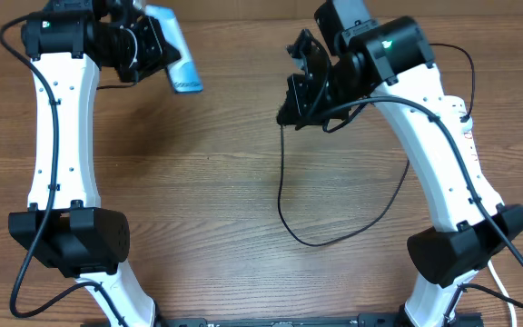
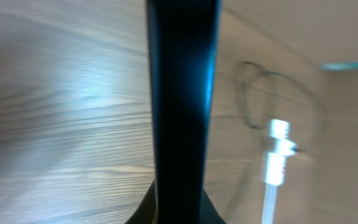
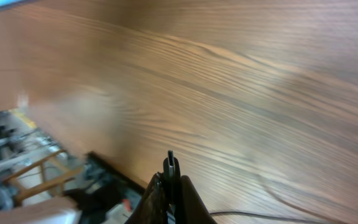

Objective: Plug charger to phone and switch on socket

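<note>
Wooden table (image 1: 198, 163) filled every view; overhead showed charger's (image 1: 279, 191) loop, pinched by right gripper (image 1: 286, 113); left gripper (image 1: 160, 45) clamped phone (image 1: 182, 68).

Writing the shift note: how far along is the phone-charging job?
Done: phone lifted in the left end effector, charger pinched in the right end effector. In hand: lining them up; they're apart, nothing plugged. Left: plugging in, then switching the socket, mostly hidden behind the right arm.

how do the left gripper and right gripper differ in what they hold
The left gripper is shut on the phone; the right gripper is shut on the charger. The left gripper's load is a stiff flat slab; the right gripper's is a thin cable looping over the table. Both are shut.
</note>
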You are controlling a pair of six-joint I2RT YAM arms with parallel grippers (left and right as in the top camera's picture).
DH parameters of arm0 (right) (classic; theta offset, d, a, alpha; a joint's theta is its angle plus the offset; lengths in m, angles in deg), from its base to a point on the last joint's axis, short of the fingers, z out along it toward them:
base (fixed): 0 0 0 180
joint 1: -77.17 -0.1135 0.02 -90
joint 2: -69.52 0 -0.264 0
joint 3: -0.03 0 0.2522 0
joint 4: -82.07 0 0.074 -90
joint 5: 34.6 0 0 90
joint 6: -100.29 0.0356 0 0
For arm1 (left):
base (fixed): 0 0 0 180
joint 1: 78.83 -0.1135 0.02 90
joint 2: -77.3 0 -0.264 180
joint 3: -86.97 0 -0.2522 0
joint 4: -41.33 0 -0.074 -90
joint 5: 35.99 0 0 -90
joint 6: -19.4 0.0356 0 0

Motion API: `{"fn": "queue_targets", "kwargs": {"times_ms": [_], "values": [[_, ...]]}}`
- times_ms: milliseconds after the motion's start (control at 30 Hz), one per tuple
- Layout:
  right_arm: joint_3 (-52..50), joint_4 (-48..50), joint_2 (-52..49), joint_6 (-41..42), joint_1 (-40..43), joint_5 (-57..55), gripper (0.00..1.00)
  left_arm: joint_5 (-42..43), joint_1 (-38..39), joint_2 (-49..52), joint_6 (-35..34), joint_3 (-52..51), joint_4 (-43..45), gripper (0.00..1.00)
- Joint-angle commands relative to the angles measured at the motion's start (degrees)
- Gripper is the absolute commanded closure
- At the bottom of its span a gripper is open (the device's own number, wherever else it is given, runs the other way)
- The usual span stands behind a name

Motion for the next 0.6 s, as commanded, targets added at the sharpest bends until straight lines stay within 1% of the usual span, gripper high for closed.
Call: {"fn": "queue_targets", "kwargs": {"times_ms": [0,133,200,300,367,433,500,533,567], "values": [[-7.96,1.42,0.15,1.49,-1.31,-6.51,0.96,-9.29,0.07,-1.99,4.20,0.96,-1.29,0.96],[-22.16,9.03,0.15,1.64,-3.52,-8.11,0.96,-9.27,0.07,-1.99,5.18,0.96,-2.71,0.96],[-28.96,13.51,0.15,4.24,-4.52,-10.54,0.96,-9.27,0.09,-1.99,5.20,0.96,-2.93,0.96],[-36.59,19.71,0.15,5.86,-5.75,-11.69,0.96,-9.25,0.09,-1.99,5.18,0.96,-2.86,0.96],[-40.50,23.45,0.15,5.95,-6.60,-12.68,0.96,-9.25,0.09,-1.99,5.18,0.96,-2.89,0.96],[-43.23,25.99,0.15,8.00,-7.34,-15.65,0.96,-9.25,0.09,-1.99,5.18,0.96,-2.89,0.96],[-45.35,28.13,0.15,9.27,-8.02,-18.32,0.92,-9.25,0.09,-1.99,5.18,0.96,-2.91,0.96],[-45.99,29.03,0.15,9.27,-8.26,-18.71,0.88,-9.25,0.09,-1.99,5.18,0.96,-2.89,0.96],[-46.60,30.10,0.15,9.25,-8.50,-18.97,0.70,-9.22,0.09,-1.99,5.18,0.96,-2.89,0.96]]}}
